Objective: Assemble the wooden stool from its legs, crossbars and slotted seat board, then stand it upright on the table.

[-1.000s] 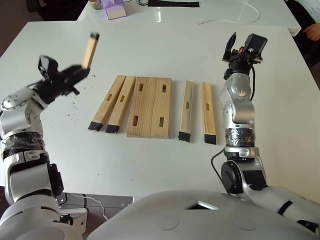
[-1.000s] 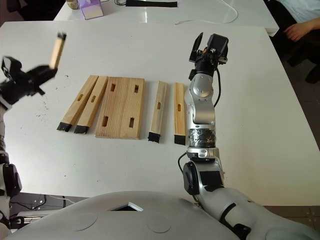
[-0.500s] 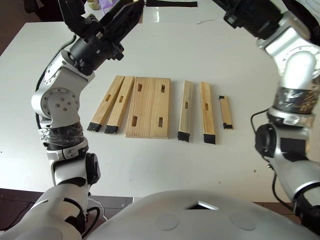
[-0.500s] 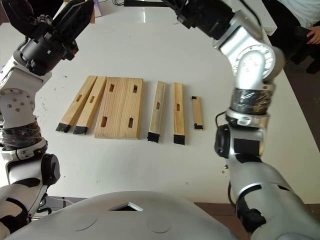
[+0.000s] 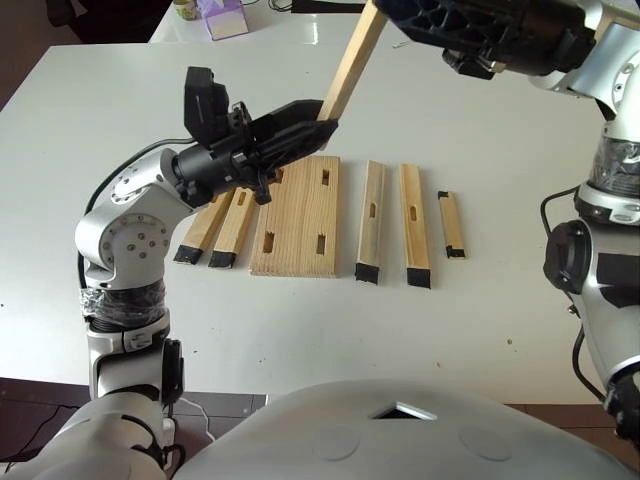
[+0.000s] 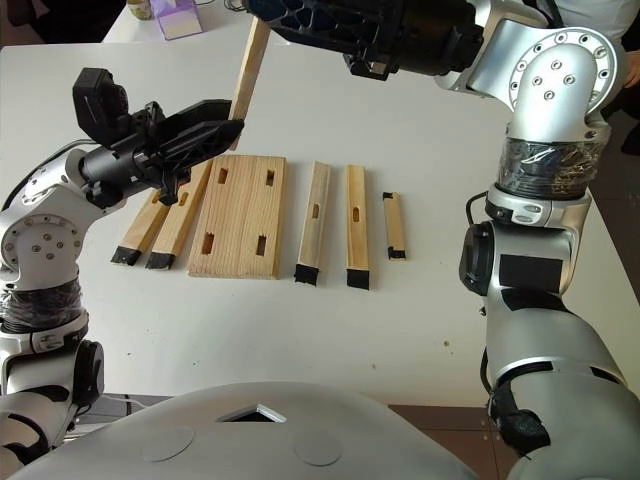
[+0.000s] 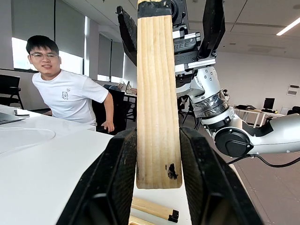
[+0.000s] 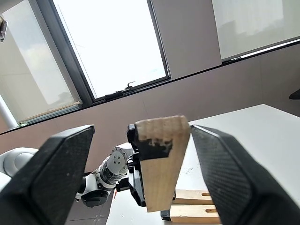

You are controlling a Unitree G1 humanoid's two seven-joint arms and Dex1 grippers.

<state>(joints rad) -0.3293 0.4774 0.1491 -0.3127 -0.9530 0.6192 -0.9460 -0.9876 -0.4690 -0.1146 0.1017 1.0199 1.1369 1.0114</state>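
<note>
- Vs 1 s ago: left pincer (image 5: 322, 112) is now above the slotted wooden seat board (image 5: 298, 213); right pincer (image 8: 147, 183) is swung across to meet it.
- Left pincer clamps the pale wooden crossbar (image 5: 350, 60), held tilted. Its black-tipped top sits between right pincer's spread fingers, w/ gaps both sides.
- Board lies flat on white tabletop (image 5: 500, 330).

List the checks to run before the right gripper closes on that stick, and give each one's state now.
1. Left gripper shut on the stick: ok.
2. Right gripper open: ok.
3. Stick's top end between the right fingers: ok.
4. Gap on both sides between those fingers and the stick: ok.
5. Seat board lying flat on the table, slots facing up: ok.
6. Firmness of the left grip: cannot tell.
</note>
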